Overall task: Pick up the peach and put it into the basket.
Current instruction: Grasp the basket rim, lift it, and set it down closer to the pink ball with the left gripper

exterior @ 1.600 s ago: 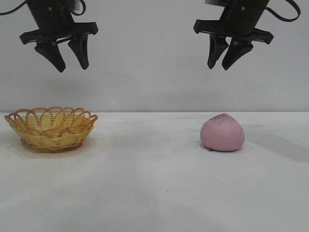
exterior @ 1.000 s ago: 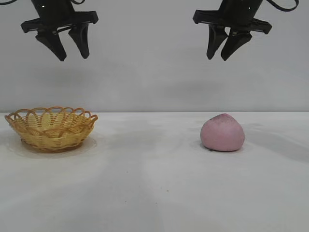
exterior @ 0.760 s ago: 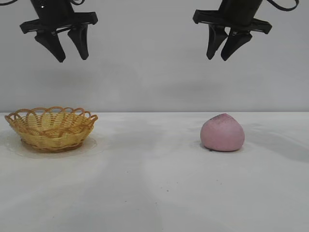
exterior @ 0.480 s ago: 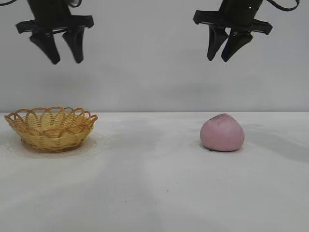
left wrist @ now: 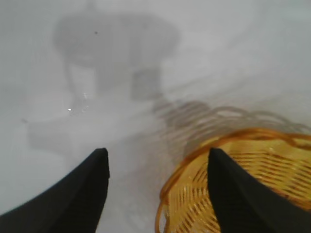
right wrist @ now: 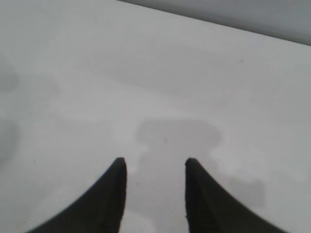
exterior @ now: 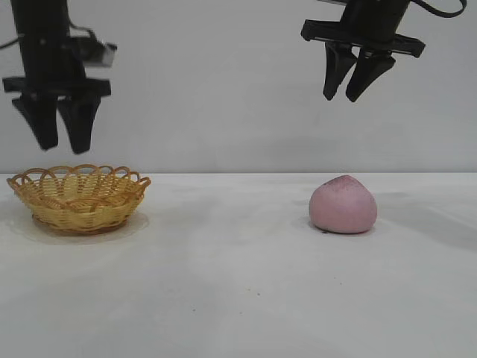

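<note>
The dusty-pink peach (exterior: 343,205) lies on the white table at the right. The yellow-tan wicker basket (exterior: 78,198) stands at the left; its rim also shows in the left wrist view (left wrist: 233,145). My left gripper (exterior: 62,148) is open and empty, hanging just above the basket's left part, with one fingertip over the basket in the left wrist view (left wrist: 155,155). My right gripper (exterior: 339,98) is open and empty, high above the peach. The right wrist view (right wrist: 155,162) shows only bare table; the peach is out of that view.
The white table (exterior: 238,283) runs wide between basket and peach, with a grey wall behind. Shadows of the grippers fall on the table in both wrist views.
My left gripper has dropped from high up and moved a little left, now just above the basket. My right gripper has barely moved. Peach and basket are where they were.
</note>
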Tool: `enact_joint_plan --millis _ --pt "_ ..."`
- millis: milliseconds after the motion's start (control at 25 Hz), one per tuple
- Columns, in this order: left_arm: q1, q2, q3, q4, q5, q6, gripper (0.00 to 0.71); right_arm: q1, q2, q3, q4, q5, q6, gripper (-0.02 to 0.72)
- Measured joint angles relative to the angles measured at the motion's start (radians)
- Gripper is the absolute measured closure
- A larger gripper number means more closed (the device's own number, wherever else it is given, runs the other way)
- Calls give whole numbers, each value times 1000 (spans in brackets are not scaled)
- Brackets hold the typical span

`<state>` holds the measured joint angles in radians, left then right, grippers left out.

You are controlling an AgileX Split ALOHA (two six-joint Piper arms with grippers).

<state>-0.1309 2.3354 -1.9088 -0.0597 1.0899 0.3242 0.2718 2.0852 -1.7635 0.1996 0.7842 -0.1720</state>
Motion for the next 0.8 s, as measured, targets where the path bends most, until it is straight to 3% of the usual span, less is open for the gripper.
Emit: enact_joint_plan --millis 80,160,240,280,480,640,800 --pt "4 7 -2 -30 27 1 601 0 0 0 0 0 0 474" --pt "6 -4 -8 -66 48 4 654 0 0 0 -4 0 0 474" --pt "11 -18 -8 -104 63 -7 640 0 0 0 -8 0 0 474" --pt "16 -24 -8 -127 71 -12 710 0 0 0 -8 0 0 474" --pt "32 -121 92 -223 50 -38 710 0 0 0 -12 2 0 474" --pt "34 -231 367 -404 -138 -10 710 0 0 0 -12 6 0 474" --pt "-6 -306 606 -565 -310 77 710 0 0 0 -14 9 0 474"
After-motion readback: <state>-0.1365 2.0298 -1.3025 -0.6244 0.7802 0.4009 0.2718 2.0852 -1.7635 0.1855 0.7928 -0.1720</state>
